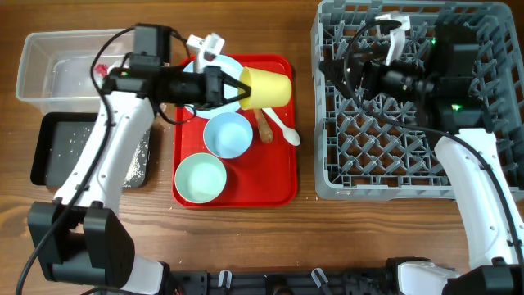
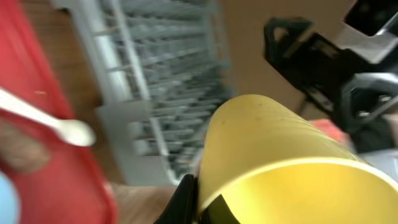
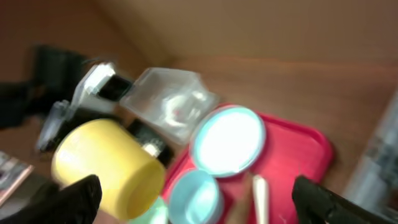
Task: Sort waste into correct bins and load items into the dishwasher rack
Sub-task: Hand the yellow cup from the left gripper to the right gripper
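My left gripper [image 1: 243, 88] is shut on the rim of the small yellow cup [image 1: 267, 88], which lies on its side in the air above the red tray's back edge. In the left wrist view the cup [image 2: 280, 155] takes up the lower right, with one finger inside its rim and one outside. Partly hidden under that arm is the pale plate [image 1: 202, 80]. The light blue bowl [image 1: 228, 135], the pale green bowl [image 1: 201, 179], the white spoon [image 1: 284, 128] and a brown-orange stick [image 1: 264, 125] rest on the tray. My right gripper [image 1: 334, 65] hangs open and empty over the dishwasher rack [image 1: 409, 176].
The red tray [image 1: 278, 184] lies mid-table. The clear tub [image 1: 57, 65] stands at the back left. In front of it the black tray [image 1: 57, 156] holds scattered rice grains. The right wrist view faces the cup [image 3: 106, 162], the plate [image 3: 227, 140] and the tub [image 3: 168, 99].
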Robot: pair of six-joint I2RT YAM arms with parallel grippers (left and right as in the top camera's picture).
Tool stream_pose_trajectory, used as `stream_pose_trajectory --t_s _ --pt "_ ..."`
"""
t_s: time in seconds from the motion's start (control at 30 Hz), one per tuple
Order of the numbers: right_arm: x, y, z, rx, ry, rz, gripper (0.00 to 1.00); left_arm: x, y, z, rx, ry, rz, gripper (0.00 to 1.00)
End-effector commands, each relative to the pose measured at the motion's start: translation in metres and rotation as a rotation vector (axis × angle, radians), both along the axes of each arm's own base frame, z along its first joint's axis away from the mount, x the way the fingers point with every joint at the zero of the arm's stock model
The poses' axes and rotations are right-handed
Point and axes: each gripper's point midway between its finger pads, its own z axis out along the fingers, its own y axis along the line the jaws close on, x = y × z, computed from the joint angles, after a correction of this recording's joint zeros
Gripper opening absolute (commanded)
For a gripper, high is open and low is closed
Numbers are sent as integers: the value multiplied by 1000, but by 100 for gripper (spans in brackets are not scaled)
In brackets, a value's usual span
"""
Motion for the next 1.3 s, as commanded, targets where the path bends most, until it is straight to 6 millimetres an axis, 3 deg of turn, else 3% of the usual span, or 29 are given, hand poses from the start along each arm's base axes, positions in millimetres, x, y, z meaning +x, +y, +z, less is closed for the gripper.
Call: stream_pose_trajectory --t_s 0.0,0.13,0.5,0.77,0.9,1.0,1.07,1.17,1.27 --pt "-33 34 28 120 -118 326 100 -19 3 48 -234 -3 -108 4" --pt "-48 53 31 166 -183 497 100 -25 6 60 -301 2 -143 4" --pt "-63 110 21 150 -208 588 98 -26 4 61 -307 5 -151 4" --pt "-66 116 28 156 -244 601 84 -31 -7 57 -288 8 -172 4" --pt "-65 116 30 162 -236 599 68 -31 -9 56 -281 7 -174 4" --pt "-65 116 29 163 -233 599 66 -31 -9 56 -281 7 -174 4" --pt "-65 116 29 162 -230 599 70 -31 -9 56 -281 7 -174 4" --pt "-66 116 28 162 -222 598 89 -31 -9 56 -281 7 -174 4" --pt "-66 116 25 155 -224 600 92 -31 -9 56 -281 7 -174 4"
